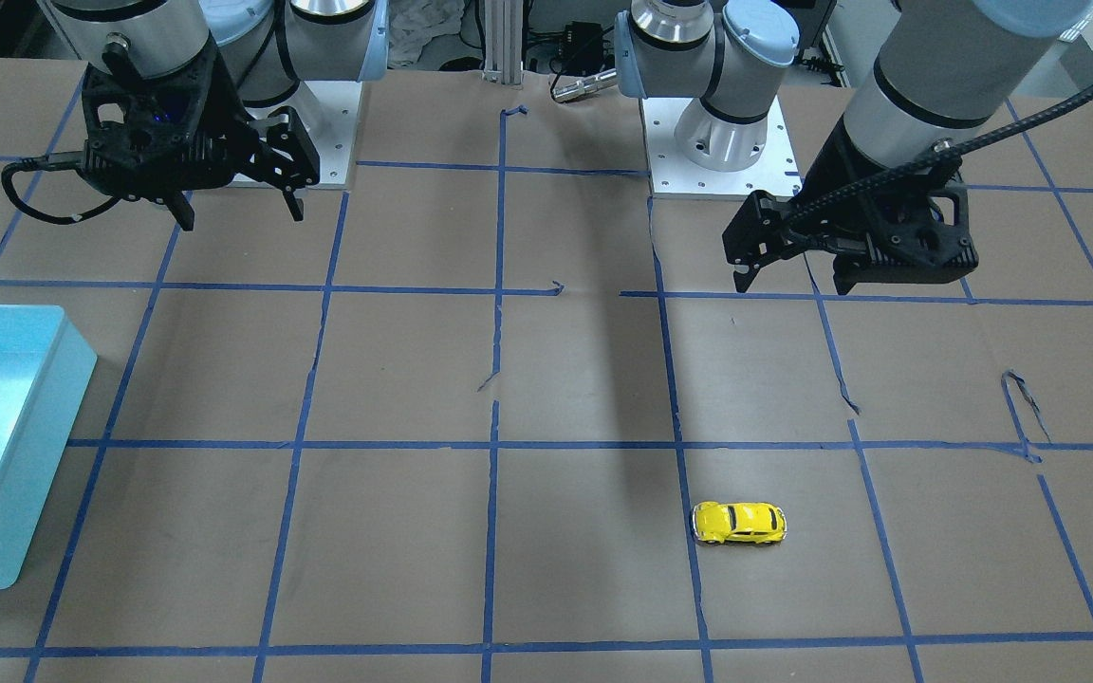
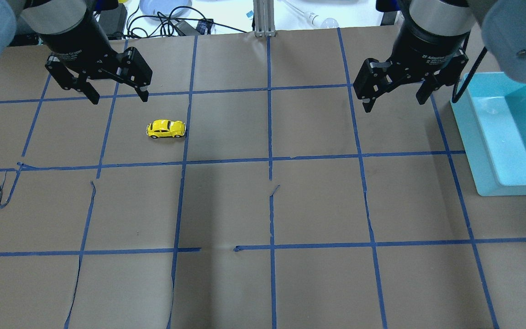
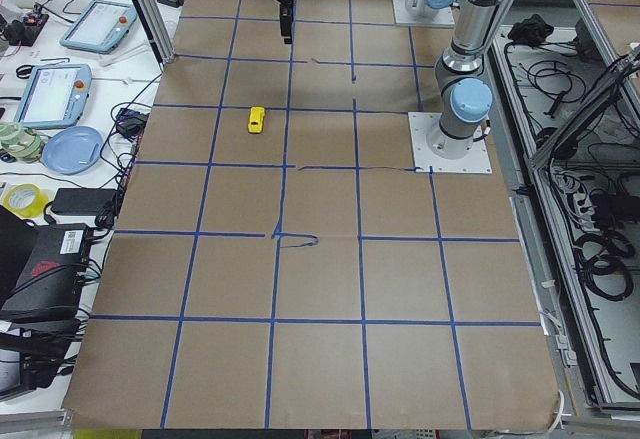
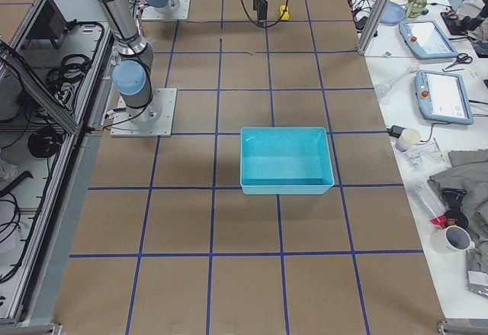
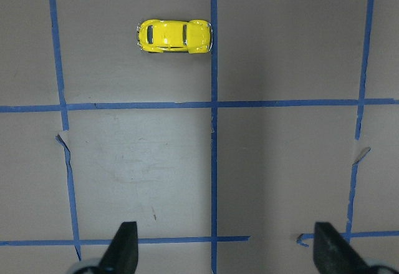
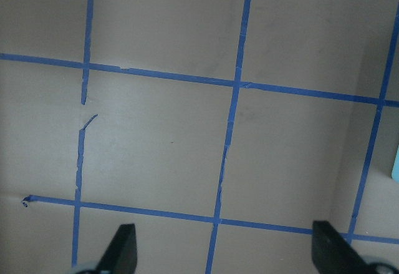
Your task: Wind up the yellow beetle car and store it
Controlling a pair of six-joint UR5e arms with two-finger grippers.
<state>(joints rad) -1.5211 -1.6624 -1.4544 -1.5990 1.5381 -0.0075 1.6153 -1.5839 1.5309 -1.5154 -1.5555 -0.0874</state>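
The teal bin (image 1: 34, 417) is cut off by the left edge in the front-facing view and by the right edge overhead. The right wrist view catches only a sliver of it at its right edge. Each wrist view shows just two fingertips at its bottom edge, for the left gripper (image 5: 225, 252) and the right gripper (image 6: 224, 252) alike. In both side views the yellow beetle car (image 3: 257, 119) is too small to tell windows or wheels, and its underside is hidden in every view

Yellow beetle car (image 2: 166, 129) upright on table (image 2: 263, 205).
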